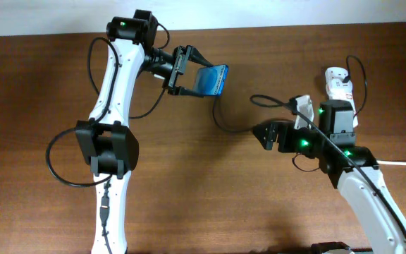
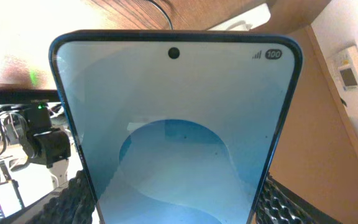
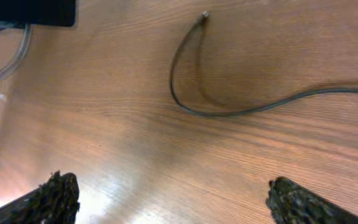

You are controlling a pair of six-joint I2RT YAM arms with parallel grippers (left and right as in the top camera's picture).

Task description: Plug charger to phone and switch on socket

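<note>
My left end effector (image 1: 197,79) is clenched on the phone (image 1: 214,79), holding it off the desk (image 1: 210,197), presumably to free its port, while my right end effector (image 3: 179,199) hangs released over the charger (image 3: 229,114), whose plug tip (image 3: 204,14) lies near the phone.

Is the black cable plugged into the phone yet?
No, the charger lies on the table with its plug tip free, touching nothing.

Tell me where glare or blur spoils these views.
Left wrist: the phone fills the frame, its screen washed pale. Right wrist: bright sheen on the table at lower left; the charger looks slightly soft. Overhead: evenly lit, fairly sharp.
</note>
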